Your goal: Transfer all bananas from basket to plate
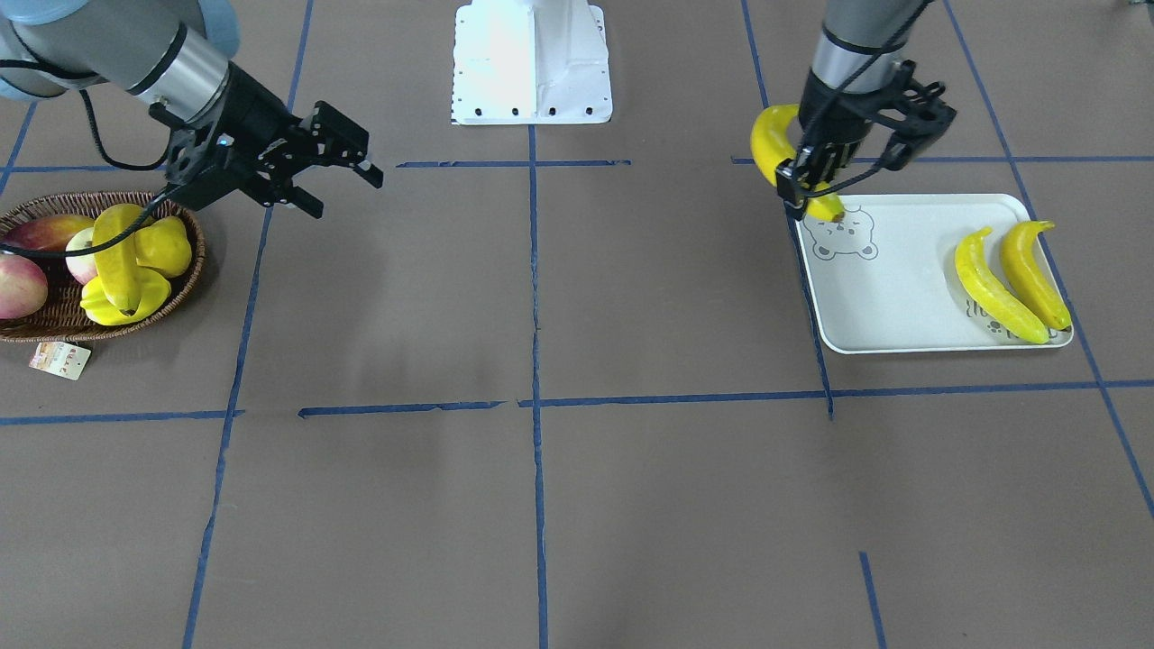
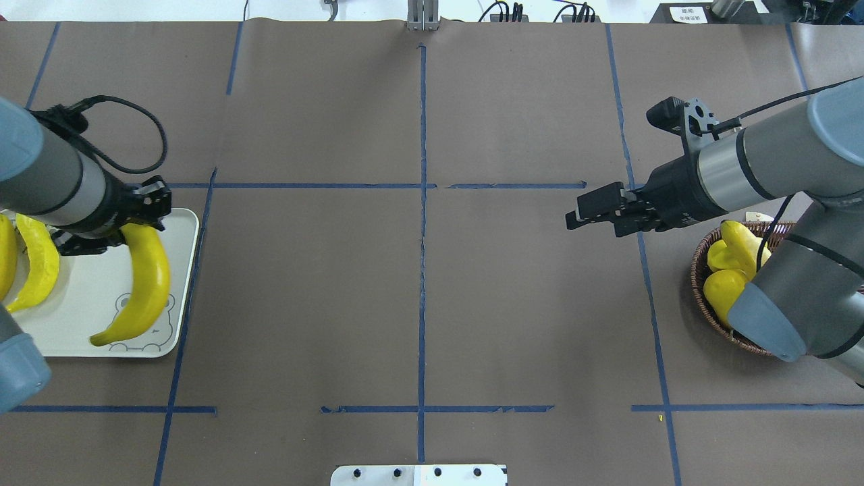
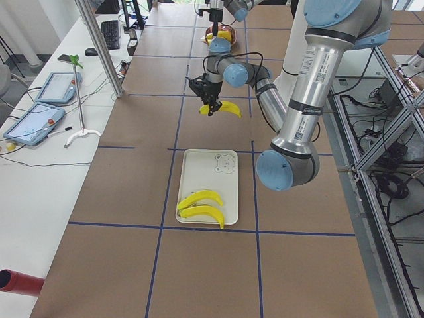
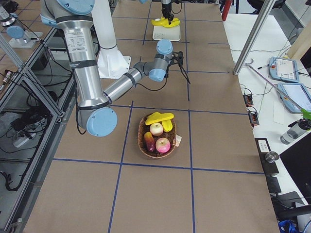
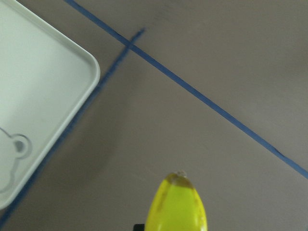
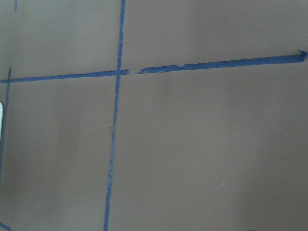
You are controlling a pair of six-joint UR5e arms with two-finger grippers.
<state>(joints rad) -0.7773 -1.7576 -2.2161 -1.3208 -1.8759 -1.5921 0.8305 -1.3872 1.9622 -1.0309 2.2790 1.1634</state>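
Pinching one banana [image 1: 773,144] near its end, the left gripper [image 1: 805,180] has its two fingers closed on the fruit. The banana hangs in the air over the bear-face end of the plate [image 1: 888,302], and its low tip points down at that corner. Two more bananas [image 1: 996,287] lie side by side at the other end of the plate.

Far across the table, the right gripper [image 1: 347,191] has its fingers spread wide and holds nothing. It hovers just beside the basket [image 1: 108,329]. One last banana [image 1: 117,257] lies in there on top of a starfruit [image 1: 108,308], next to a yellow pear [image 1: 169,248] and some red apples [image 1: 18,287].

I think these bananas are light, stiff and smooth, so they may slip or swing. The best place to grab the last one looks like its middle, across the thin way, where nothing covers it. It sits on a bumpy pile, so a push could roll it.
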